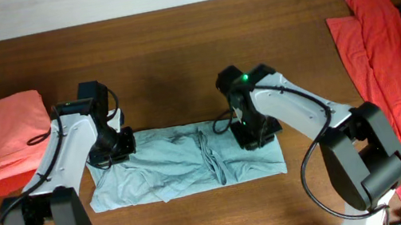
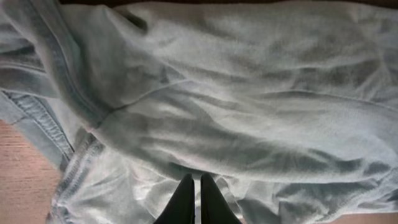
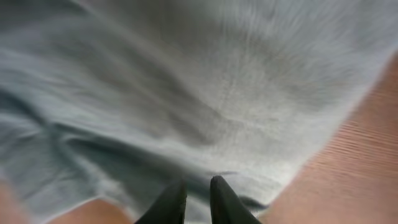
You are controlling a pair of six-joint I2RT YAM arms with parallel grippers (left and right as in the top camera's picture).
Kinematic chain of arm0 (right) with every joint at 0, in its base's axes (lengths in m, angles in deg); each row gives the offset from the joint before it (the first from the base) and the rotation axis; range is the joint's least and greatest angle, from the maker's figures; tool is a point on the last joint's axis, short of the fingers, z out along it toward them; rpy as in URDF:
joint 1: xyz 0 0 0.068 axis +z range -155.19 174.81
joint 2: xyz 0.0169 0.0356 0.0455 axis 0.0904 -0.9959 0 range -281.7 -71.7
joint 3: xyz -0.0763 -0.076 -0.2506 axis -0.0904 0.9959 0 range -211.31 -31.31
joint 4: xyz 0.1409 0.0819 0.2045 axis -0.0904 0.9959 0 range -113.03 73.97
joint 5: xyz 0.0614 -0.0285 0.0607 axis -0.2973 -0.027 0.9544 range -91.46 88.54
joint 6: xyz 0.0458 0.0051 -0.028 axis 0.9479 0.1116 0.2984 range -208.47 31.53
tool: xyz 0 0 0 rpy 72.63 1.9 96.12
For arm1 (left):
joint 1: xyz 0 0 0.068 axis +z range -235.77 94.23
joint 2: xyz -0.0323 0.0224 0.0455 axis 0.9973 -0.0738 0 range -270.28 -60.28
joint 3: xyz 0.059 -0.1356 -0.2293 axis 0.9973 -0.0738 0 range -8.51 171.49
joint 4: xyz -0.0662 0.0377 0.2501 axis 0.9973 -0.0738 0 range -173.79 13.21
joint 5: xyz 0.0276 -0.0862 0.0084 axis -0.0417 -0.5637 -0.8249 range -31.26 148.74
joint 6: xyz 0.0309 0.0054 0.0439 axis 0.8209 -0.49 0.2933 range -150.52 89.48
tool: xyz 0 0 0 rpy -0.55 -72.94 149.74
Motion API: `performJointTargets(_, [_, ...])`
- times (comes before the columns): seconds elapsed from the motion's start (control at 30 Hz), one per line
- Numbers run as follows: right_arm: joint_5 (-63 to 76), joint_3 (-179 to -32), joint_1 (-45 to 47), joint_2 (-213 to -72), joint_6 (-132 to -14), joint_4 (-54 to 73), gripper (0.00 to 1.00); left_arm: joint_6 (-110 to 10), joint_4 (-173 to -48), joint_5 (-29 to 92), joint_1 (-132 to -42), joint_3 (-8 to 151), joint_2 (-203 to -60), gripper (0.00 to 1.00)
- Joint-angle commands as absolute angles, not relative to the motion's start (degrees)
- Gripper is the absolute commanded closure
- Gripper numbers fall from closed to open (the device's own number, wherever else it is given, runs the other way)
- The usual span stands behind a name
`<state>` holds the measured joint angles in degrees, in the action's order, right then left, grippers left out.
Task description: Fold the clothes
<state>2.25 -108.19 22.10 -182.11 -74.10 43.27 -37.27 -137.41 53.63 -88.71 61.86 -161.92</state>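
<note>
i see the grey-blue shirt (image 1: 184,163) flat near the table's (image 1: 173,44) front edge, long axis running along it, my left gripper (image 2: 194,182) closed over its left end, right gripper (image 3: 198,185) slightly parted over its right.

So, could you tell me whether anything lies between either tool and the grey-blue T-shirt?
Nothing visible does. The left tool and the right tool are both down at the grey-blue T-shirt, one near each end, only its fabric before them. The salmon-pink garment and red garment lie well off to the sides.
</note>
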Motion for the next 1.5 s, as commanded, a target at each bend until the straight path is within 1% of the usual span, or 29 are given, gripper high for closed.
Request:
performJointTargets(0.0, [3.2, -103.9, 22.2, -181.5, -74.1, 41.3, 0.81, -37.8, -137.5, 54.1, -88.8, 61.7, -160.6, 0.94])
performJointTargets(0.1, [7.7, -99.2, 22.4, -181.5, -74.1, 38.1, 0.81, -37.8, -137.5, 54.1, -88.8, 61.7, -160.6, 0.94])
performJointTargets(0.2, [8.3, -95.8, 23.4, -181.5, -74.9, 37.6, 0.81, -37.8, -137.5, 54.1, -88.8, 61.7, -160.6, 0.94])
performJointTargets(0.27, [6.3, -94.1, 23.5, -181.5, -74.9, 37.9, 0.81, -37.8, -137.5, 54.1, -88.8, 61.7, -160.6, 0.94])
performJointTargets(0.37, [-1.0, -93.3, 22.5, -181.5, -71.6, 39.4, 0.81, -37.8, -137.5, 54.1, -88.8, 61.7, -160.6, 0.94])
performJointTargets(0.53, [-10.5, -94.2, 18.5, -181.4, -67.1, 40.6, 0.8, -37.8, -137.5, 54.1, -88.8, 61.7, -160.6, 0.94])
performJointTargets(0.6, [-10.7, -94.8, 16.6, -181.4, -67.2, 40.6, 0.8, -37.8, -137.5, 54.1, -88.8, 61.7, -160.6, 0.94])
performJointTargets(0.73, [-9.5, -96.7, 15.3, -181.3, -72.2, 41.4, 0.79, -37.8, -137.5, 54.1, -88.8, 61.7, -160.6, 0.94])
performJointTargets(0.83, [-8.5, -98.8, 16.3, -180.3, -72.2, 43.2, 0.79, -37.8, -137.5, 54.1, -88.8, 61.7, -160.6, 0.94])
performJointTargets(0.97, [-3.4, -100.6, 17.4, -175.6, -73.2, 43.1, 0.78, -37.8, -137.5, 54.1, -88.8, 61.7, -160.6, 0.94])
performJointTargets(1.13, [3.7, -101.0, 19.4, -168.0, -76.1, 44.2, 0.73, -37.8, -137.5, 54.1, -88.8, 61.7, -160.6, 0.94])
performJointTargets(1.27, [4.4, -101.0, 23.4, -166.6, -76.0, 47.2, 0.72, -37.8, -137.5, 54.1, -88.8, 61.7, -160.6, 0.94])
performJointTargets(1.47, [3.9, -98.9, 29.9, -167.3, -74.0, 45.2, 0.7, -37.8, -137.5, 54.1, -88.8, 61.7, -160.6, 0.94])
